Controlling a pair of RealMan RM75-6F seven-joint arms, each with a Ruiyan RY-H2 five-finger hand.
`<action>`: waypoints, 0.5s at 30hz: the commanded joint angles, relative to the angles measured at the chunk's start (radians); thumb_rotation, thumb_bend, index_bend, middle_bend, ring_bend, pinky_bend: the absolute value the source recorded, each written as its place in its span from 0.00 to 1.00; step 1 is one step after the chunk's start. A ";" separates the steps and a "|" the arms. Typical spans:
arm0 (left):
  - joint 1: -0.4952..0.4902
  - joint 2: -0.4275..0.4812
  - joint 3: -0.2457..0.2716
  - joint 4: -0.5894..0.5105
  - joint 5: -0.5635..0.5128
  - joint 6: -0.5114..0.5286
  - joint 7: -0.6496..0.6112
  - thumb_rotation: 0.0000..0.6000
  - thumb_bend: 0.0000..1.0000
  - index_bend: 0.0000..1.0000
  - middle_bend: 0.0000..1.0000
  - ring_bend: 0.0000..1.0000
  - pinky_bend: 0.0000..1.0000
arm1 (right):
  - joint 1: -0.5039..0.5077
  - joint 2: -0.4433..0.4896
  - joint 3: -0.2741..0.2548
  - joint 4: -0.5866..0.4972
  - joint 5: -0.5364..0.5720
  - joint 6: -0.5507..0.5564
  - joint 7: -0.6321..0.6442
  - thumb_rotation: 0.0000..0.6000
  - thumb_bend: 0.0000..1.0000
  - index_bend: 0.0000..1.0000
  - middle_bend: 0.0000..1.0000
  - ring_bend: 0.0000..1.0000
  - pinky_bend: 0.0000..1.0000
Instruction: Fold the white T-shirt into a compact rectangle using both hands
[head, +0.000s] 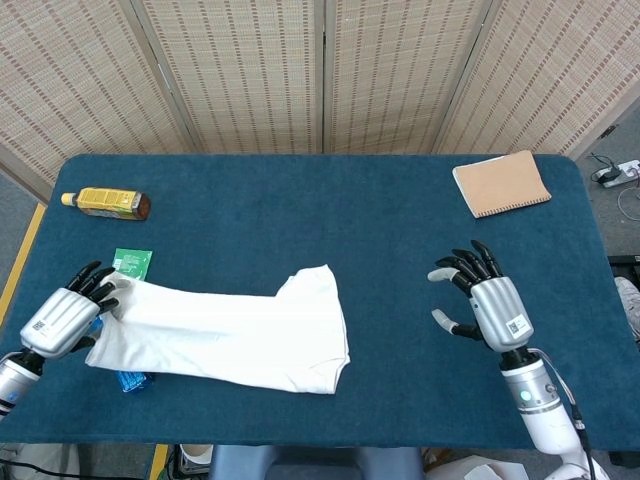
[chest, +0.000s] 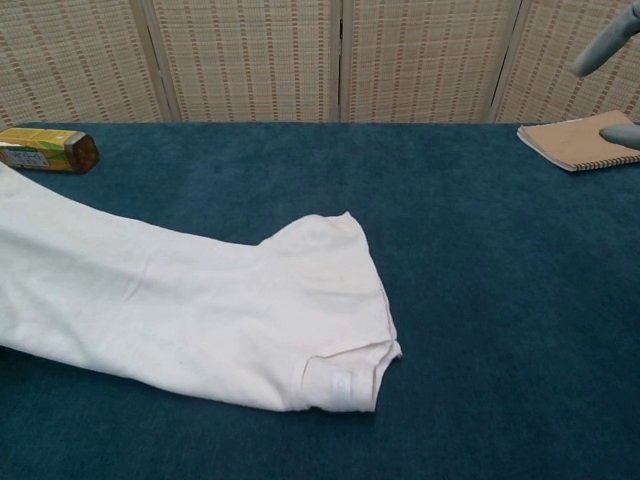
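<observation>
The white T-shirt (head: 225, 330) lies as a long folded strip across the front left of the blue table, its collar end to the right (chest: 340, 385). My left hand (head: 65, 315) grips the shirt's left end near the table's left edge and is out of frame in the chest view. My right hand (head: 482, 305) hovers with its fingers spread and empty, well to the right of the shirt; only its fingertips (chest: 605, 45) show in the chest view.
A yellow bottle (head: 105, 203) lies at the back left. A green packet (head: 131, 262) and a blue packet (head: 130, 379) sit by the shirt's left end. A tan notebook (head: 500, 183) rests at the back right corner.
</observation>
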 joint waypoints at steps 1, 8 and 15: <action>0.007 0.018 -0.004 -0.006 -0.006 -0.008 0.020 1.00 0.51 0.67 0.23 0.09 0.00 | 0.001 -0.001 0.000 0.001 0.000 0.000 0.002 1.00 0.20 0.37 0.29 0.14 0.00; 0.004 0.040 -0.019 -0.071 -0.005 -0.038 0.062 1.00 0.51 0.66 0.23 0.09 0.00 | -0.002 0.001 -0.003 0.005 -0.003 0.004 0.010 1.00 0.20 0.37 0.29 0.14 0.00; -0.042 0.023 -0.049 -0.185 0.004 -0.107 0.118 1.00 0.51 0.66 0.23 0.09 0.00 | -0.010 0.015 -0.002 0.000 -0.003 0.015 0.012 1.00 0.20 0.38 0.29 0.14 0.00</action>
